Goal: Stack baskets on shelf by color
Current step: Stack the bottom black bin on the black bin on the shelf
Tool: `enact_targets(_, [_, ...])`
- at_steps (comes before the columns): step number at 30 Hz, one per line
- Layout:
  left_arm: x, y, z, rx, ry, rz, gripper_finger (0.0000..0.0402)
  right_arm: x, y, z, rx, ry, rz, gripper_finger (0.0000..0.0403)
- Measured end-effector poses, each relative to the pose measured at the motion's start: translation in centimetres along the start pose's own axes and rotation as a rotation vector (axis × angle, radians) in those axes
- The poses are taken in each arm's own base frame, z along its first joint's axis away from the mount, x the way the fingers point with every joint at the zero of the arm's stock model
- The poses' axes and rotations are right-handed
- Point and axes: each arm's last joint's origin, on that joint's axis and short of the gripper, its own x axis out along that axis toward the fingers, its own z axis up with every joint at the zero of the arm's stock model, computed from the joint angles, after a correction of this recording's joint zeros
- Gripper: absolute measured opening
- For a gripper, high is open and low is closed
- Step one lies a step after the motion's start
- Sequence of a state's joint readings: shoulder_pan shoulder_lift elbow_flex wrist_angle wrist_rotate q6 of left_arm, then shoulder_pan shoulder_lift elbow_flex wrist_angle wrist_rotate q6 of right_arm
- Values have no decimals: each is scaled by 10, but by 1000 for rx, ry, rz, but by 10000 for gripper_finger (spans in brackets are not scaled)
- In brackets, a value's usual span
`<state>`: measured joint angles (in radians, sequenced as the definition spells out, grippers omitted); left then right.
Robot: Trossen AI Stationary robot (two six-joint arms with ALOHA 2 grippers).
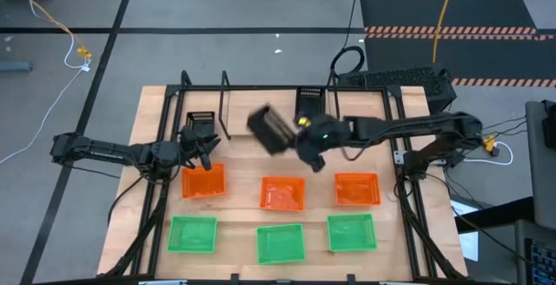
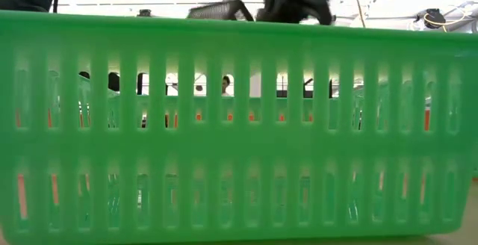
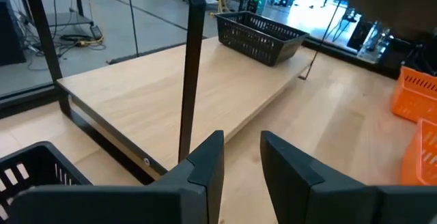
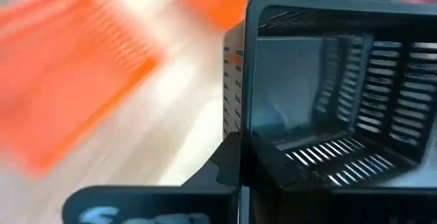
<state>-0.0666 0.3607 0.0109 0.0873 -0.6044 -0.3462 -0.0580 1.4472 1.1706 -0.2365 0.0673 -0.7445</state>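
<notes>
High view: the right gripper (image 1: 300,140) hangs near the table's centre, its fingers clamped on the rim of a black rectangular plastic mesh basket (image 1: 271,130), which is lifted and tilted at its 10 o'clock. The left gripper (image 1: 205,149) sits at 9 o'clock of that basket, just above an orange mesh plastic basket (image 1: 204,182), fingers apart by a narrow gap and holding nothing. Two more orange baskets (image 1: 282,193) (image 1: 356,188) continue that row. Three green mesh plastic baskets (image 1: 193,234) (image 1: 281,243) (image 1: 351,232) line the near edge. On the pale wooden shelf (image 1: 243,115) with thin black hoop uprights, a black basket rests at 12 o'clock; another stands on the table at 11 o'clock (image 1: 201,120), left of the shelf.
</notes>
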Motion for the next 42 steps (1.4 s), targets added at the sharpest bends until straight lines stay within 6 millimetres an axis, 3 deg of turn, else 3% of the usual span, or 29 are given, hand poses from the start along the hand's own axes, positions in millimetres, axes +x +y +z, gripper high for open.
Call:
enact_targets(3, [0, 0, 1, -3, -8, 12, 97, -17, -21, -3, 197, 92, -269, 3])
enact_targets(5, [0, 0, 1, -7, -21, 24, 97, -23, -34, -11, 234, 187, -336, 3])
enact_targets(10, [0, 2, 4, -13, -65, 91, 97, -27, -82, -26, 327, 401, -345, 3])
enact_targets(13, [0, 2, 5, -9, -74, 94, 97, -26, -101, -38, 404, 470, -222, 3])
enact_targets(17, [0, 2, 5, -5, -70, 94, 97, -12, -99, -58, 513, 494, -4, 3])
enact_targets(23, [1, 2, 0, 15, -30, 108, 97, 13, -87, -77, 494, 663, 39, 3])
enact_targets(32, [5, 2, -6, 20, 25, 128, 97, 18, -74, -77, 522, 737, 94, 6])
enact_targets(42, [6, 1, -7, 5, 25, 130, 97, 18, -74, -76, 613, 742, 58, 15])
